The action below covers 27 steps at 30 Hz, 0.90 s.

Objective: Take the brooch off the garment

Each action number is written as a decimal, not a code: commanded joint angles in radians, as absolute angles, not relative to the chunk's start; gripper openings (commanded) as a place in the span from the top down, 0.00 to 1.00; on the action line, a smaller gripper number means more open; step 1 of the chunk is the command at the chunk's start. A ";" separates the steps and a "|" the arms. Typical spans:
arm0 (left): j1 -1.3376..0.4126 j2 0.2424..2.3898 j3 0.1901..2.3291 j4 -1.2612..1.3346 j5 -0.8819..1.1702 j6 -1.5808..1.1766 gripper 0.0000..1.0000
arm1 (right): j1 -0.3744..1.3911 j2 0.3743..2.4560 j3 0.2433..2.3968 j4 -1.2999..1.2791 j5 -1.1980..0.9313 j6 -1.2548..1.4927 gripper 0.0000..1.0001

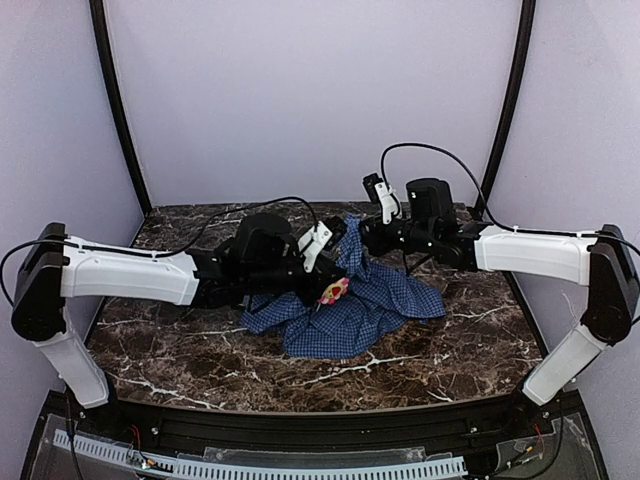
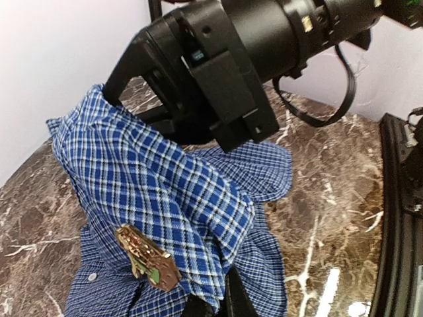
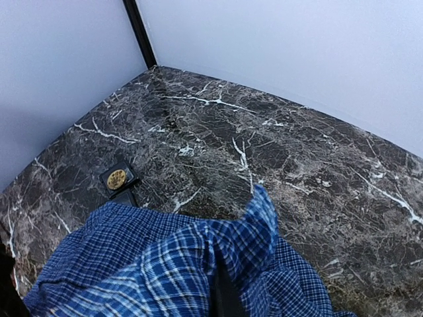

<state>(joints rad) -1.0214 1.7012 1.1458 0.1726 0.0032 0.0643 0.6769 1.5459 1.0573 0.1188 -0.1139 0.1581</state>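
L side first. L gripper point(image 1: 325, 272) is at the shirt's point(image 2: 165, 191) near-left fold, jaws together, and it looks like they've only got a thin pinch of check cloth. Risk here, imo: pull from that pinch and the whole shirt drags along w/ the pin still in. Or the fabric slips out, since it's thin and there's not much bite.

Mid-shirt: the cloth ridge is stretched taut between both arms. More tension could tear at the pin hole or twist the brooch point(image 2: 147, 256) face-down into the folds.

R side: R gripper point(image 1: 352, 234) is clamped on the shirt's far top corner, holding it up off the table point(image 3: 218, 132). If that grip eases, the ridge collapses and the cloth prob buries the pin.

Positions now. The brooch is gold, oblong, w/ bits of red and green. It's pinned tilted on the shirt's near fold, facing out. It sits just beside the L jaws, not between them; can't tell if they touch it. It's well apart from the R jaws, lower down the same ridge. Beyond the shirt's far-left side is a small black tray point(image 3: 117, 179) w/ a gold round piece in it.
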 commanded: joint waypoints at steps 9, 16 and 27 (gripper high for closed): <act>-0.856 1.573 1.032 0.264 0.542 -0.161 0.99 | 0.645 1.407 0.918 0.138 -0.239 0.195 0.38; -0.803 1.581 1.024 0.260 0.627 -0.187 0.99 | 0.646 1.163 0.690 0.203 -0.338 0.302 0.23; -0.770 1.636 1.084 0.197 0.715 -0.126 0.99 | 0.698 1.086 0.528 0.550 -0.620 0.550 0.31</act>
<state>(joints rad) -0.7811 1.6165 1.0328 0.2302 0.6346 -0.1684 0.6586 1.0454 0.5537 0.3611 -0.5102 0.4500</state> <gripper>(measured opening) 0.038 0.714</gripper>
